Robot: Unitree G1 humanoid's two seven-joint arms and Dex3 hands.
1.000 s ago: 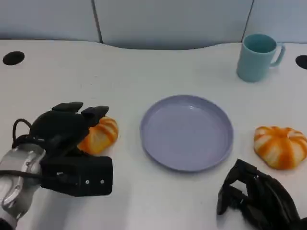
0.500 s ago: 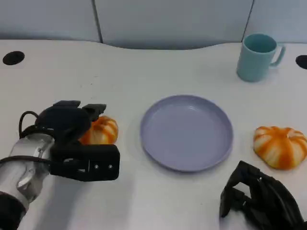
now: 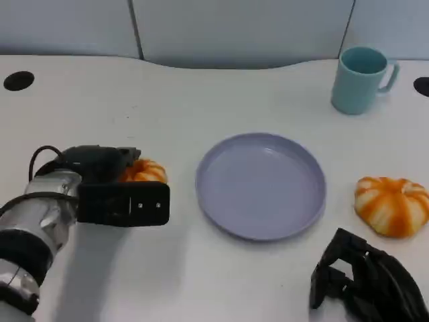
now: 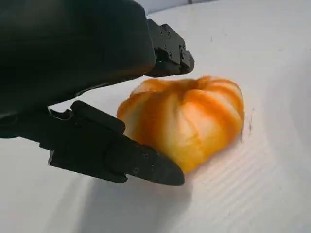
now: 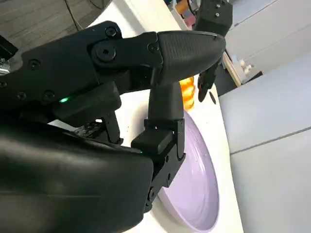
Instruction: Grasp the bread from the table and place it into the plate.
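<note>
The left hand (image 3: 110,191) has been lowered further over the bread (image 3: 144,172), fingers spread around it, not yet closed; the right hand (image 3: 365,282) stays curled, holding nothing.

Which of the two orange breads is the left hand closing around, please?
The bread left of the plate, bread, sits between the left hand's fingers; the other bread lies untouched right of it.

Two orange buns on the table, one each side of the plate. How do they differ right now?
The left bun sits within the left hand, fingers around it, though contact isn't certain; the right bun lies free, with the right hand nearer the camera and apart from it. In the head view the left bun is mostly hidden; the right bun shows whole. Both are orange with pale stripes, on the table outside the plate.
</note>
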